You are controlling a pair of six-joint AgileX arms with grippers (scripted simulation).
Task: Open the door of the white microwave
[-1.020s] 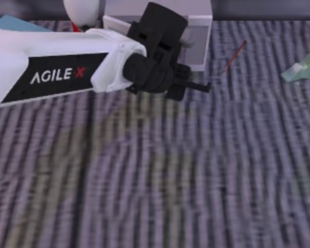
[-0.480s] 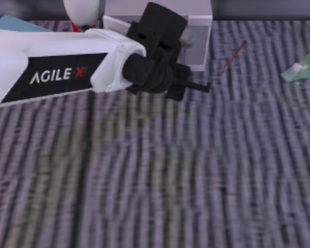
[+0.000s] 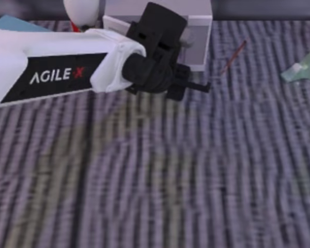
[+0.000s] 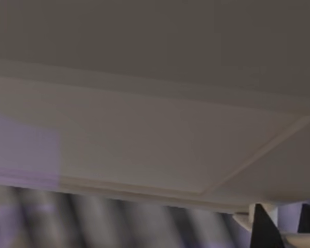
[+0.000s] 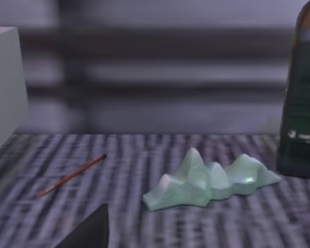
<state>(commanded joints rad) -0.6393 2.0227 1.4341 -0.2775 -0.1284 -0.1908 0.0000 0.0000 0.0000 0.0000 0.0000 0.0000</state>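
The white microwave [image 3: 197, 36] stands at the table's far edge, left of centre. My left arm reaches in from the left, and my left gripper [image 3: 195, 84] hangs just before the microwave's front, near its right end. The left wrist view is filled by the door [image 4: 144, 139], seen very close. The door's slim white handle [image 4: 245, 219] shows at the panel's corner, right beside the gripper's dark tip. The arm hides the door in the top view. My right gripper [image 5: 144, 240] is outside the top view. It is open over the table's right side, with one fingertip [image 5: 95, 230] showing.
A thin red-brown stick [image 3: 232, 57] lies right of the microwave, and a pale green crumpled lump [image 3: 302, 67] lies farther right. A dark bottle [image 5: 302, 93] stands beyond the lump. A light-blue book [image 3: 13, 23] and a white round object [image 3: 81, 10] sit at the back left.
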